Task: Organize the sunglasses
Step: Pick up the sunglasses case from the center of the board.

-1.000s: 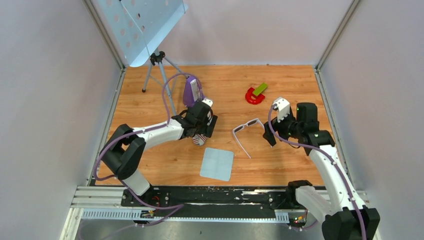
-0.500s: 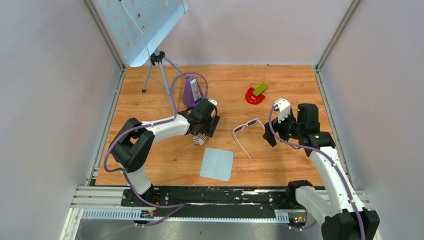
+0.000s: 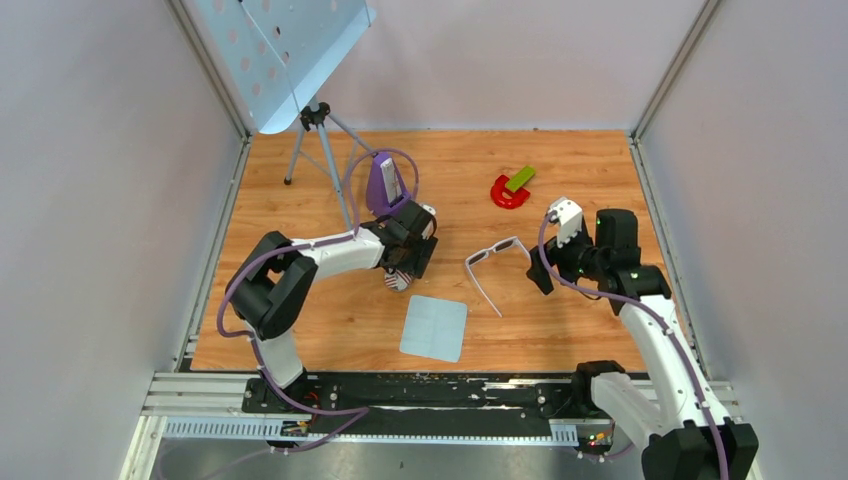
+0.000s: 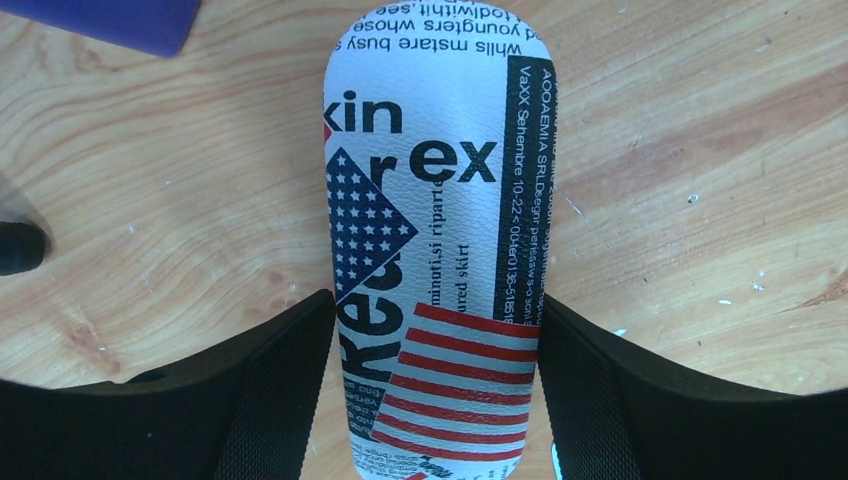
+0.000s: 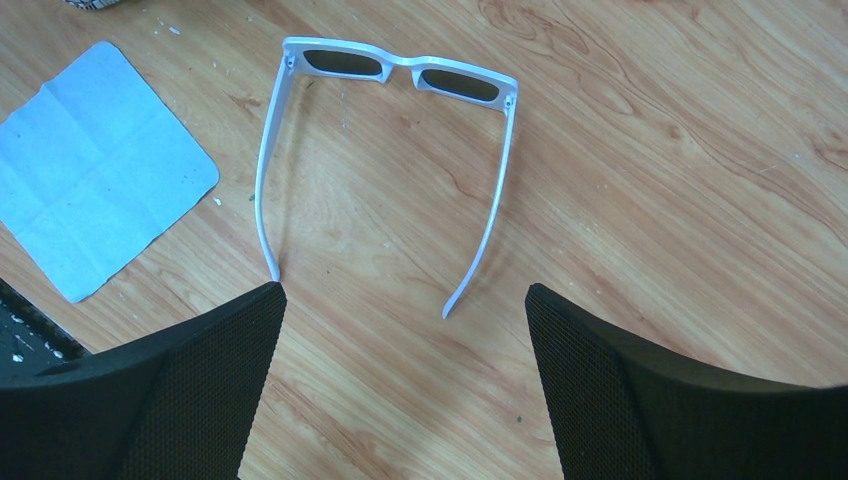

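The left hand [image 4: 435, 298] grips the case [image 4: 440, 180], printed "kin" and "r ex"; its bottom is cut off. The right hand [image 5: 405, 290] hangs open by the sunglasses [image 5: 345, 62].

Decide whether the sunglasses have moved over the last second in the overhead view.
No. The sunglasses lie in the same spot on the table, with the same gap to the light blue cloth.

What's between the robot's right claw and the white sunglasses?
Nothing but bare wooden table, as the right wrist view shows. The open right gripper faces the sunglasses; the blue cloth lies to one side.
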Motion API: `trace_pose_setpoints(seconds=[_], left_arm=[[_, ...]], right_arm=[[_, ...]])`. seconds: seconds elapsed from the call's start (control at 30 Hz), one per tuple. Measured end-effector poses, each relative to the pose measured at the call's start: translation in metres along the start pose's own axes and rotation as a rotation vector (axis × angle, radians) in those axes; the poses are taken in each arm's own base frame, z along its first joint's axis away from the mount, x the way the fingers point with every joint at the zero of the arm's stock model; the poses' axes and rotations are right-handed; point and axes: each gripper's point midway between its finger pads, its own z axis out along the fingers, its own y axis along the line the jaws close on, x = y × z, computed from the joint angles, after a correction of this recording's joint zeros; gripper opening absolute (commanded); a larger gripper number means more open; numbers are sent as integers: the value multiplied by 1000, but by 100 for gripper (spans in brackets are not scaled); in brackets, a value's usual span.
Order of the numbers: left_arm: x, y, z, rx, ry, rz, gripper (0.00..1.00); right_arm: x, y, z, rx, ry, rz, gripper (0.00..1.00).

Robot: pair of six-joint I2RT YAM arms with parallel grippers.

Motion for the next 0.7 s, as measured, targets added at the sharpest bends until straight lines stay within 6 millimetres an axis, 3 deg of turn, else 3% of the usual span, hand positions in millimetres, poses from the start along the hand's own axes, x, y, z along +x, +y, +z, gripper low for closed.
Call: trace_pose_setpoints(seconds=[0.13,0.27,0.4,0.7], left_arm=[[1,-1,0,4,17,5,69],[-2,-2,-2,6,15,5,77],[-2,-1,-4,6,16,5,78],[-10,-2,-8,8,6,7,72]], right_arm=[[0,-1,-1,5,-5,0,96],[2,0,-1,3,-4,1,96],[3,1,0,-1,-2,2,96],[3,0,0,2,-5,5,96]])
